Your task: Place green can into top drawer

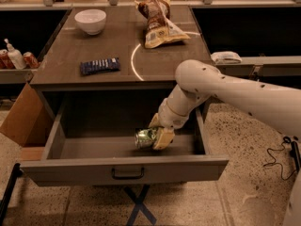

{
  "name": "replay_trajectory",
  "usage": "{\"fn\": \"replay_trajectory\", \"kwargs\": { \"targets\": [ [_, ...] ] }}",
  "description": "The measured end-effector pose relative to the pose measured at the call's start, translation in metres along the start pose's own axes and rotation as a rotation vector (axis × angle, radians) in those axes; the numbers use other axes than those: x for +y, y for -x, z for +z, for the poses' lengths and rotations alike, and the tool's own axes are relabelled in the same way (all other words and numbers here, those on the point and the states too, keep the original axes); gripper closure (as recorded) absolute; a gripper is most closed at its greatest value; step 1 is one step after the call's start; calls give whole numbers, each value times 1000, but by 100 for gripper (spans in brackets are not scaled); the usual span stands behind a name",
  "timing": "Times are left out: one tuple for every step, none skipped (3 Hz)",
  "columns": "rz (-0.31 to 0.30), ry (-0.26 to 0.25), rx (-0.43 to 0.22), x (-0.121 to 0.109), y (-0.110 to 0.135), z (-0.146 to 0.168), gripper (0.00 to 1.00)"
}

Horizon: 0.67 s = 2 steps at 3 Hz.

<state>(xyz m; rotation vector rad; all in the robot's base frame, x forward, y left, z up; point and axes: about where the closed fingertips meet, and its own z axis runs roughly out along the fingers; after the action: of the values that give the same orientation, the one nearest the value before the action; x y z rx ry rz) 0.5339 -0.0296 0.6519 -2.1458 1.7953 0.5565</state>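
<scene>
The top drawer [94, 147] stands pulled open below the tabletop, with its flat front panel and dark handle [127, 174] toward me. My gripper [155, 133] reaches down into the drawer's middle right and is opening at the green can [146, 138]. The can lies on its side with a silver end facing left, low over the drawer floor; I cannot tell if it touches the floor.
On the tabletop [155, 65] are a white bowl [91, 20], a dark blue wrapped bar [99, 66] and a brown chip bag [159, 22]. A cardboard box [23, 119] stands left of the drawer. Red cans [30, 59] and a bottle [14, 55] sit on the left shelf.
</scene>
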Motion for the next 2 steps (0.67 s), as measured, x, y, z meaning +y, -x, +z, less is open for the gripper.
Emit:
{"fn": "replay_trajectory", "kwargs": {
  "targets": [
    [50, -30, 18, -7, -19, 9, 37],
    [90, -86, 36, -22, -37, 3, 8]
  ]
}}
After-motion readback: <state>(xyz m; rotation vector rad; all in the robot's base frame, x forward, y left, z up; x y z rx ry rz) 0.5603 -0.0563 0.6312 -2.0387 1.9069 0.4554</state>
